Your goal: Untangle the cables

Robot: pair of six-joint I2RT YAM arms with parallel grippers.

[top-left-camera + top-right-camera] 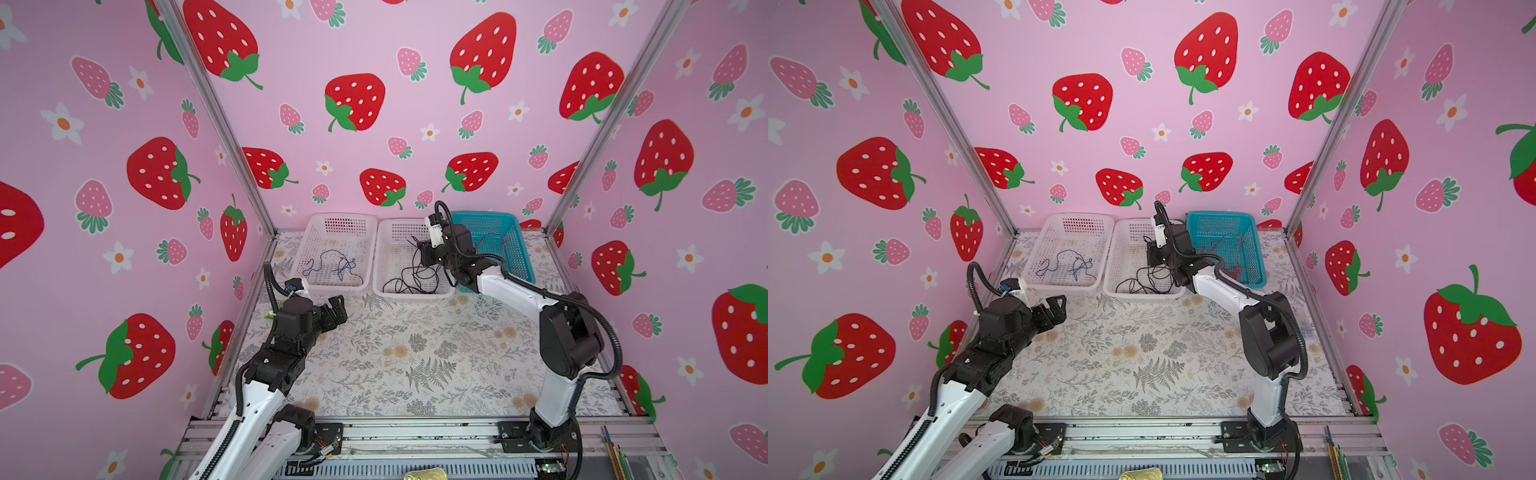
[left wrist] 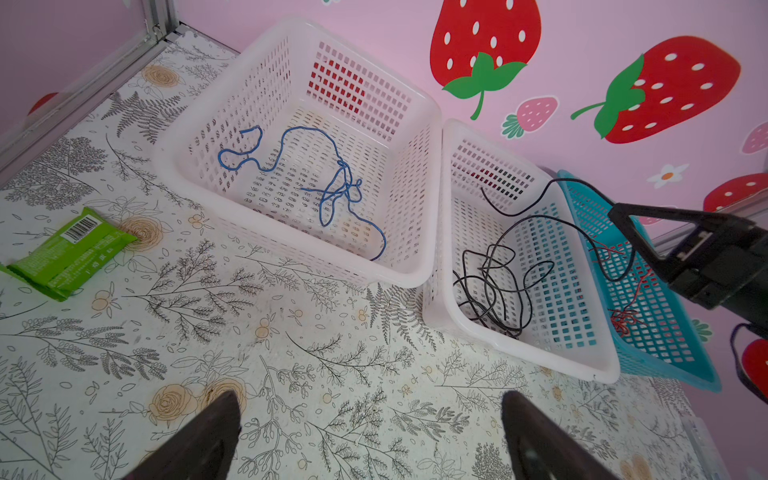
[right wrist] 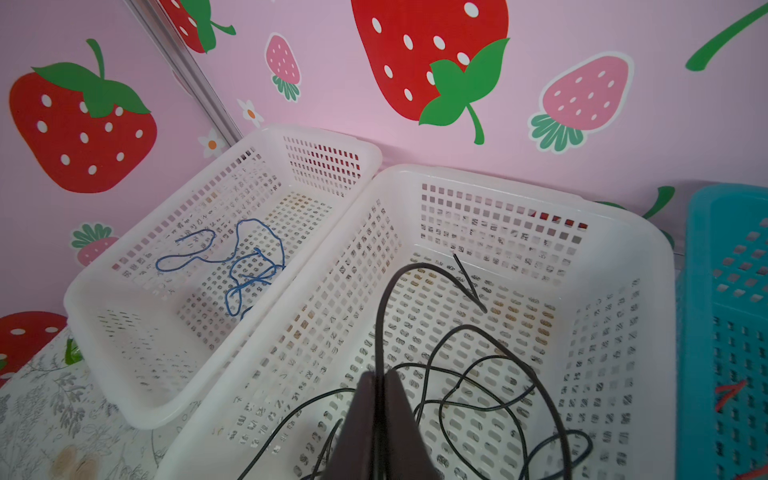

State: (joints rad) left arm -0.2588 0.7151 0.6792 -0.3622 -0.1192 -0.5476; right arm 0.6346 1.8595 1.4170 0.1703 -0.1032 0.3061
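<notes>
Lower left in both top views, the left jaws stand spread over the desk [image 1: 415, 345]. At centre the blue cable [image 1: 343, 266] lies in the left white basket [image 1: 338, 217]. Beside it, the right jaws pinch the black cable [image 1: 415, 278] over the middle white basket [image 1: 411, 295]. Rightmost, the red cable [image 1: 1235, 270] lies in the teal basket [image 1: 486, 214]

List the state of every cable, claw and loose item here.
blue cable: lying in the left white basket, snarled in one spot
black cable: looped in the middle white basket, one strand pinched and raised
red cable: bunched in the teal basket
left claw: open, empty, over the table
right claw: shut on the black cable
green packet: flat on the table
</notes>
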